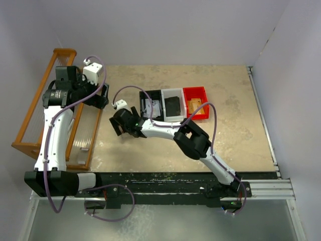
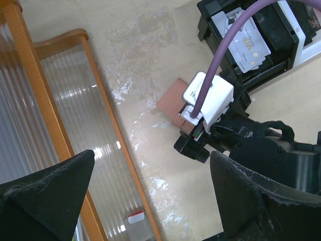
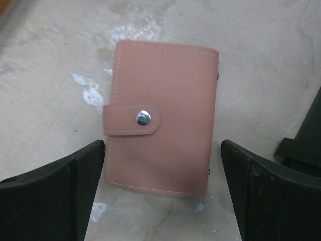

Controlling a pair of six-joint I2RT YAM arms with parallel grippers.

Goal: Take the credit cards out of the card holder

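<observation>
The holder (image 3: 161, 118) lies flat on the table (image 3: 261, 45), closed, its strap (image 3: 131, 120) snapped shut. The right gripper (image 3: 160, 150) hangs right over it with its fingers (image 3: 55, 191) spread wide. The holder's near end sits between the two tips and the rest reaches out ahead of them. A strip of table shows on the right side. On the left the tip looks just beside the holder's edge, though this view does not show whether it touches. From above the holder is hidden under the right gripper (image 1: 123, 125), just left of the black bin (image 1: 152, 106). The left gripper (image 2: 150, 155) is also wide open and holds nothing, beside the rack (image 2: 65, 140). The holder (image 2: 171, 103) lies ahead of it, apart.
</observation>
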